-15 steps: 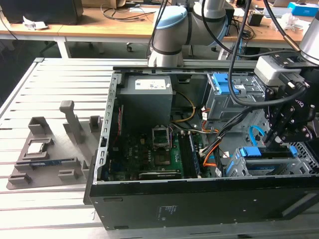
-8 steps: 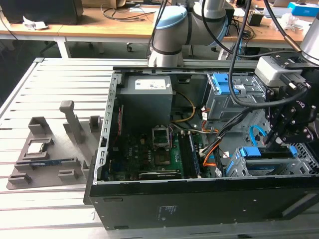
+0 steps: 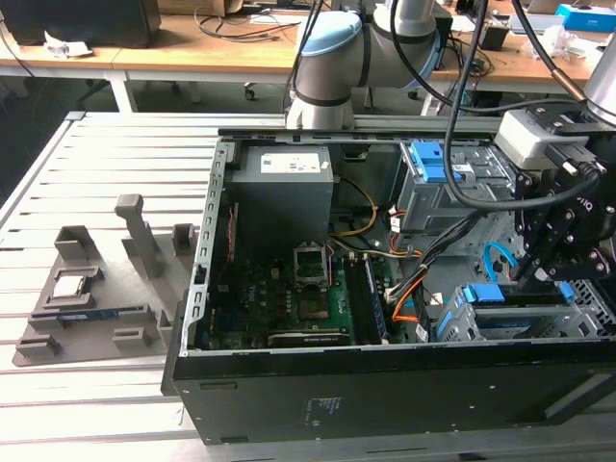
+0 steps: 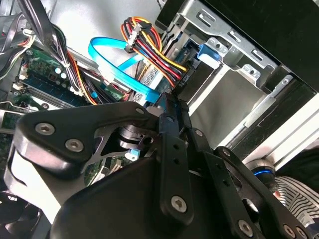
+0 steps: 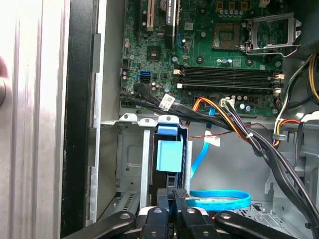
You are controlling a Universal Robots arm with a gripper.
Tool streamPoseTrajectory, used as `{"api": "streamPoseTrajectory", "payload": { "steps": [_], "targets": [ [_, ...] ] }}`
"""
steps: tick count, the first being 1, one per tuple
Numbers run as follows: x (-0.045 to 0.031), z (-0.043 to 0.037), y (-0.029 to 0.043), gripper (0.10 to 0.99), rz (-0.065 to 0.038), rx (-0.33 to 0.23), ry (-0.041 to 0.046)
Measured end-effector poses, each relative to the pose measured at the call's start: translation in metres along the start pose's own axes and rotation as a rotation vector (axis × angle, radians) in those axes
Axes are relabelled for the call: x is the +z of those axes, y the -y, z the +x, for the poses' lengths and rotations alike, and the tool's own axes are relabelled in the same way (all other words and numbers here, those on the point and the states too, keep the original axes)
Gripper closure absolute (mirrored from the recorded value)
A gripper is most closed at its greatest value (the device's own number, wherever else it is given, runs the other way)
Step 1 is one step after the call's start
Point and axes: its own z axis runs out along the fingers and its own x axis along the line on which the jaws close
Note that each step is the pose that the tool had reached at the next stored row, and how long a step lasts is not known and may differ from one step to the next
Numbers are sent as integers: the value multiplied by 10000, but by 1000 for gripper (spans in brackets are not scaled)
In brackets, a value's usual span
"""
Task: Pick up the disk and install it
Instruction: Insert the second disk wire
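Note:
The disk (image 5: 168, 155) sits edge-on in a slot of the grey drive bay (image 5: 130, 159) at the case's front corner, and its blue plastic carrier end faces me. In the exterior view the disk (image 3: 496, 295) lies low in the bay at that view's right. My gripper (image 5: 174, 195) hangs just behind the carrier end, fingers nearly shut, most likely with something thin between them. In the second wrist view the gripper (image 4: 173, 105) points into the bay. Whether its tips touch the carrier I cannot tell.
A flat blue data cable (image 5: 219, 198) loops beside the gripper, and bundled power wires (image 4: 154, 47) cross close by. The motherboard (image 3: 308, 298) and power supply (image 3: 281, 188) fill the open case. An upper cage with a blue latch (image 3: 428, 159) stands behind. A grey fixture (image 3: 91, 289) lies outside.

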Motion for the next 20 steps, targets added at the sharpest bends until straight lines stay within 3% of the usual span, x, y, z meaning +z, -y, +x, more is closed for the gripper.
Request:
{"api": "streamPoseTrajectory", "payload": {
  "steps": [7, 16, 19, 20],
  "targets": [
    [8, -2, 13, 922, 3, -1, 101],
    [64, 5, 7, 922, 3, -4, 100],
    [58, 5, 7, 855, 3, -3, 105],
    [16, 8, 7, 788, 3, -3, 105]
  ]
}}
